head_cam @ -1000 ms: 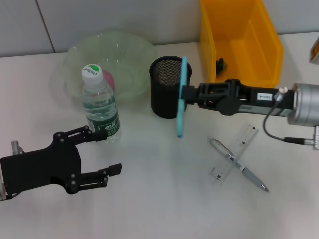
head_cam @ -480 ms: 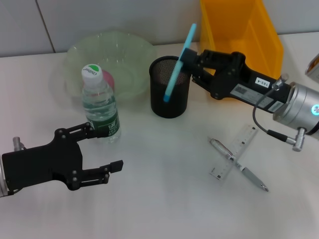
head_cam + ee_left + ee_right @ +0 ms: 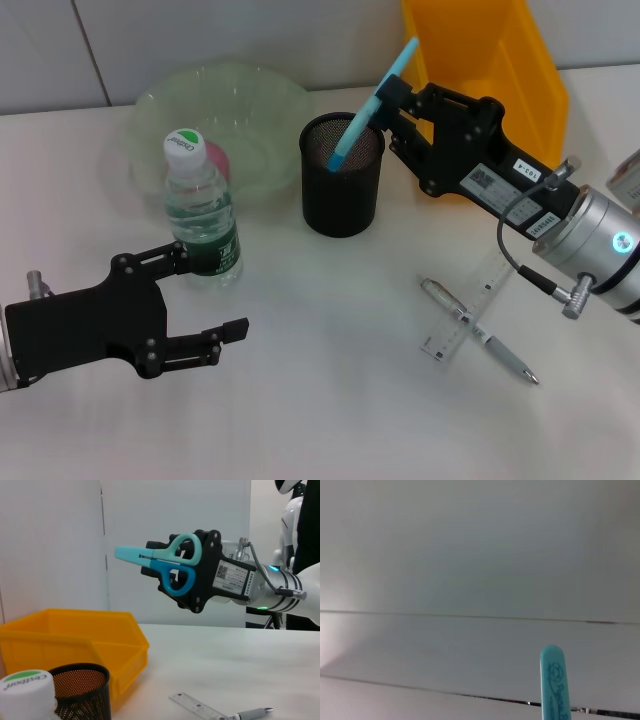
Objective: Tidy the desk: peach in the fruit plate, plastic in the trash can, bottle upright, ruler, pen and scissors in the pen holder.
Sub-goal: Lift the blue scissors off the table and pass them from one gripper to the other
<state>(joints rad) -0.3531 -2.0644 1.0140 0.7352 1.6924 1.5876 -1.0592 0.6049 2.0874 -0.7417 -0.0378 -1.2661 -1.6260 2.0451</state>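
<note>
The left gripper (image 3: 205,303) waits open-fingered low over the desk (image 3: 330,400), beside the upright bottle (image 3: 202,213). Farther back, the right gripper (image 3: 395,100) grips the teal scissors (image 3: 368,107) near the middle, handles slanting down toward the black mesh pen holder (image 3: 342,187) directly beneath.

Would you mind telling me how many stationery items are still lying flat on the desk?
2: the ruler and the pen, crossed over each other near the right arm. The scissors are in the right gripper, above the pen holder.
</note>
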